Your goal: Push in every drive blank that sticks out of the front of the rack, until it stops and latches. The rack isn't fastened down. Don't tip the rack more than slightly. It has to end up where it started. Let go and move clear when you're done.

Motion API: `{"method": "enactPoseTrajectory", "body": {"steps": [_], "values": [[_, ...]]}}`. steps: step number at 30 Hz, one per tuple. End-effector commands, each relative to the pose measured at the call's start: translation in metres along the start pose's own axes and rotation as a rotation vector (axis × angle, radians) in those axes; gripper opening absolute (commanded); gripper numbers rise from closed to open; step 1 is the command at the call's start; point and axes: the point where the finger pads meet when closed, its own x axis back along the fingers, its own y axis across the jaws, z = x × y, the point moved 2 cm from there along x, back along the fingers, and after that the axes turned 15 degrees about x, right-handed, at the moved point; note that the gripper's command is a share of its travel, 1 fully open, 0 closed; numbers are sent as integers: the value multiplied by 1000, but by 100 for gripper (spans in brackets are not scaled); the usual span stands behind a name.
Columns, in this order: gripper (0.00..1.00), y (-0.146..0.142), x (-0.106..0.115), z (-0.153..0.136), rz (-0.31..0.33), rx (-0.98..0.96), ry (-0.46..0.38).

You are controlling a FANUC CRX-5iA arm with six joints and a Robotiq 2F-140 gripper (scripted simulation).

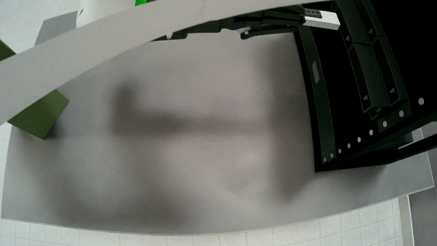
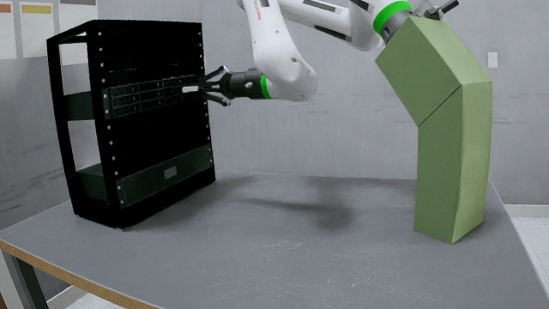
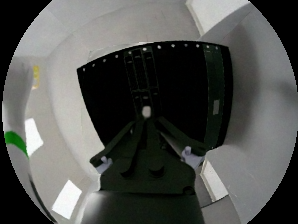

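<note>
we see the drive fronts [image 1: 369, 75] [image 2: 146, 95] [image 3: 142, 75] in 2 rows across the upper half of the rack [image 1: 308, 102] [image 2: 105, 142] [image 3: 229, 90]. before the rack's front, our gripper [image 1: 321, 19] [image 2: 190, 89] [image 3: 147, 111] has its fingers pressed together, its white tip close to those rows; we cannot tell whether they touch. the rack stands upright on our table [image 1: 205, 171] [image 2: 300, 266], and well apart from the rack's front is a green column [image 1: 41, 116] [image 2: 439, 163].

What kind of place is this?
Probably a workshop or lab set up for server-hardware work: a black equipment rack on a scuffed gray table, a robot arm, and papers on the wall.
</note>
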Motion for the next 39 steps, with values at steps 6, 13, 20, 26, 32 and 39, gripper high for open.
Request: {"method": "enactPoseTrajectory", "body": {"steps": [6, 13, 20, 26, 32, 39], "values": [[10, 0, -2, 0, 0, -1, 0], [10, 0, -2, 0, 0, -1, 0], [10, 0, -2, 0, 0, -1, 0], [10, 0, -2, 0, 0, -1, 0], [10, 0, -2, 0, 0, -1, 0], [10, 0, -8, 0, 0, -1, 0]]}}
